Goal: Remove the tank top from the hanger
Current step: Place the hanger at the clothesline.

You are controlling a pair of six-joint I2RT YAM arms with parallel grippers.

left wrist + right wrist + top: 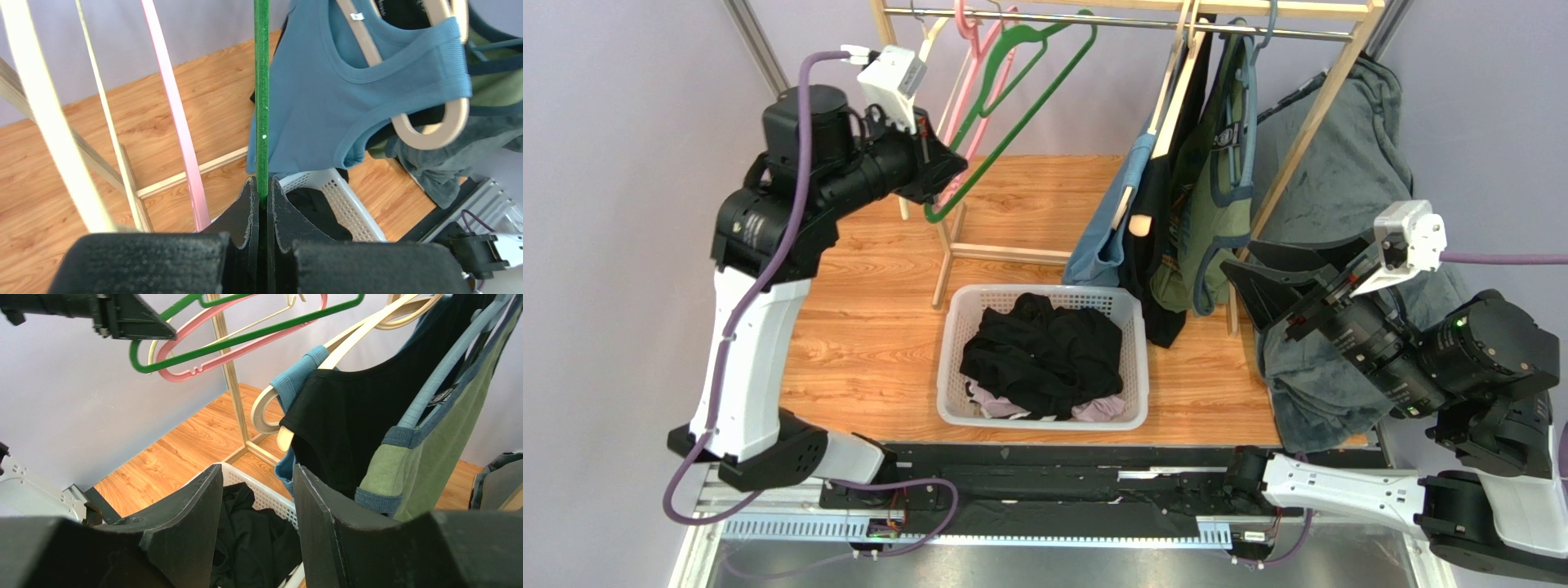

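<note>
Grippers: left gripper (pixel 263 190) pressed together, right gripper (pixel 256 474) spread partway with nothing between its pads.
Left hold: pinched the thin bar of the bare green plastic hanger (pixel 262 92), which ran straight up from between the pads.
Beside the left pads: slim pink plastic hanger (pixel 178 122) just to the left, not touched.
Ahead-right of the left gripper: blue ribbed tank top (pixel 344 104), hung on a pale wooden hanger (pixel 430 122), well apart from the pads.
Ahead of the right gripper: black tank top (pixel 362 416) and, to its right, an olive-green tank top with blue trim (pixel 430 441), both hung from the wooden garment rack (pixel 1320 110); near the fingertips, contact not seen.
Below the right jaws: white perforated plastic basket (pixel 952 355) with crumpled black clothes (pixel 1044 349) inside.
Behind the right gripper: large grey cloth lying beyond the rack's right end.
</note>
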